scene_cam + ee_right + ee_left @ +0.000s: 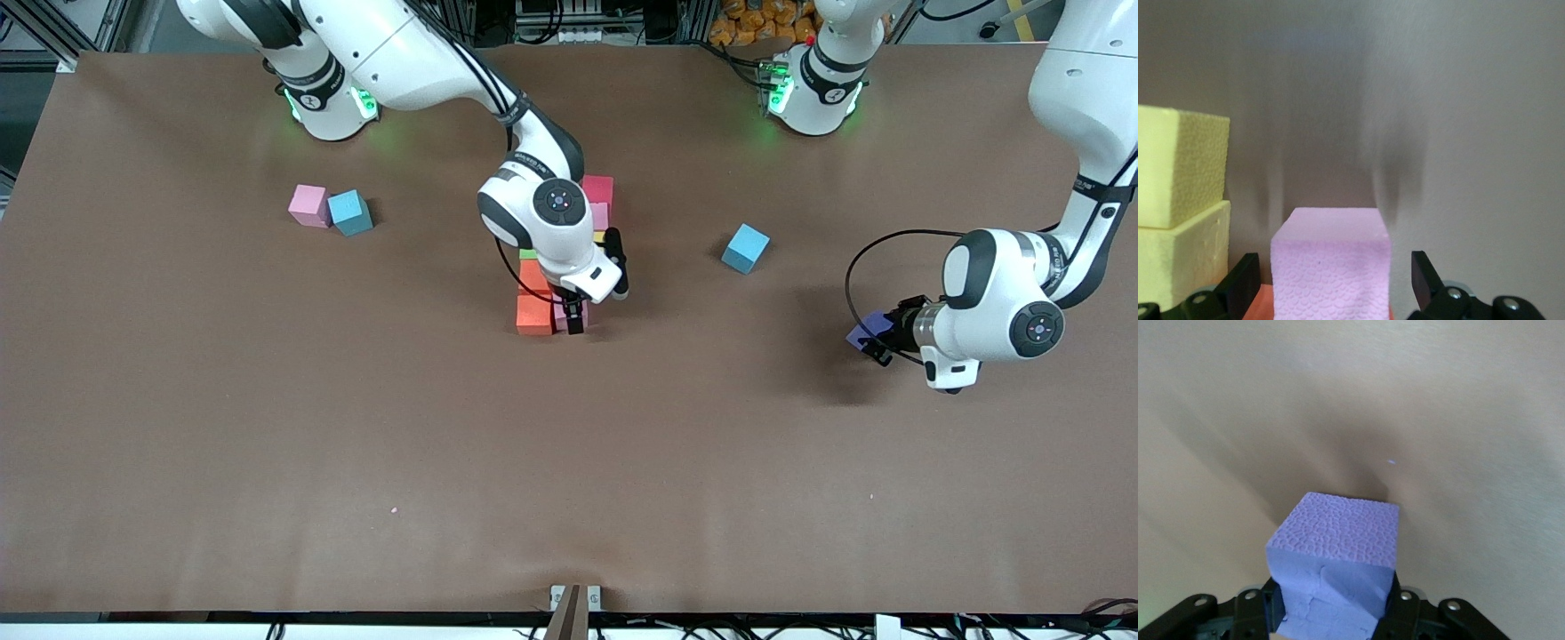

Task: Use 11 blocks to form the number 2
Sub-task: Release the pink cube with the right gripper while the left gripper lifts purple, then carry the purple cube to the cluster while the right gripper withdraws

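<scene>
A cluster of blocks lies mid-table: a red one [597, 188], a pink one [600, 216], a green sliver [528, 254] and two orange ones [533, 280] [534, 316]. My right gripper [575, 322] [1335, 283] reaches down into this cluster. It is open, its fingers [1243, 283] standing clear on either side of a pink block [1331, 267] [560, 316]. Two yellow blocks [1178, 160] [1178, 260] lie beside that pink block. My left gripper [876, 345] [1331, 617] is shut on a purple block [1338, 550] [860, 334], low over the table toward the left arm's end.
A loose pink cube [308, 204] touches a light-blue cube [350, 212] toward the right arm's end. Another light-blue cube [745, 248] sits between the cluster and my left gripper. The right arm's body hides much of the cluster.
</scene>
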`<control>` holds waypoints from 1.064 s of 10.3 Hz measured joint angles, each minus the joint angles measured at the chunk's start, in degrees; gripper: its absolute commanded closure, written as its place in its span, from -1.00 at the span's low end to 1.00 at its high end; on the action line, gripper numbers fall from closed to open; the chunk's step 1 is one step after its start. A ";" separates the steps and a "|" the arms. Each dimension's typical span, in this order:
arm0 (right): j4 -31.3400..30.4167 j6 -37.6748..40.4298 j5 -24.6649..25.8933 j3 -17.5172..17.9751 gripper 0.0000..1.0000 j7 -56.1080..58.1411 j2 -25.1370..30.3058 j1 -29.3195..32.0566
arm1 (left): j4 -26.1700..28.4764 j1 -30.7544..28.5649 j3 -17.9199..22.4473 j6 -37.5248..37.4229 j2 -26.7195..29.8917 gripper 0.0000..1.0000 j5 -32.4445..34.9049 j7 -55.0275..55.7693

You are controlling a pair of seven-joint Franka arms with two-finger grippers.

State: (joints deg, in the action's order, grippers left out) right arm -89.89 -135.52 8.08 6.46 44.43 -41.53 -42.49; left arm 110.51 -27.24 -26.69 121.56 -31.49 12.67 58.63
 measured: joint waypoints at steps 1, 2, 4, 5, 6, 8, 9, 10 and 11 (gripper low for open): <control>0.55 0.08 0.00 -1.40 -1.00 -0.01 1.58 -1.11 | -0.52 1.62 -0.10 0.00 0.00 0.24 0.00 2.95; 0.92 1.59 0.00 -2.99 -1.00 -0.07 3.93 -1.77 | -1.10 3.28 -0.14 0.00 0.00 0.23 0.00 5.65; 1.07 6.52 -0.02 -7.10 -1.00 -0.02 9.49 -1.65 | -2.35 6.09 -0.19 0.00 -0.02 0.21 0.00 10.45; 0.93 8.49 -0.04 -9.30 -1.00 0.07 12.26 -1.46 | -2.90 7.40 -0.20 0.00 -0.06 0.21 0.00 13.07; 0.10 10.56 -0.05 -11.26 -1.00 0.10 15.20 -1.25 | -3.58 8.81 -0.21 0.00 -0.20 0.21 -0.03 16.18; -4.37 12.36 -0.07 -13.38 -1.00 0.04 21.42 1.11 | -5.19 12.21 -0.23 0.00 -0.74 0.21 -0.54 22.83; -6.62 12.48 -0.07 -13.64 -1.00 0.08 24.10 4.04 | -6.03 13.88 -0.24 0.00 -1.04 0.21 -1.36 25.52; -7.84 12.47 -0.07 -13.81 -1.00 0.14 26.37 7.43 | -6.79 15.36 -0.25 0.00 -1.32 0.21 -2.40 27.75; -8.26 12.63 -0.07 -13.92 -1.00 0.16 28.63 10.59 | -7.23 16.70 -0.26 0.00 -1.64 0.21 -3.43 29.76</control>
State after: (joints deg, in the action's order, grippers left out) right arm -98.15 -122.89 8.01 -7.46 44.59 -12.90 -31.90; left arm 103.28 -10.53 -26.95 121.56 -33.13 9.24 88.39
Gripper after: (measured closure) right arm 0.000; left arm 0.441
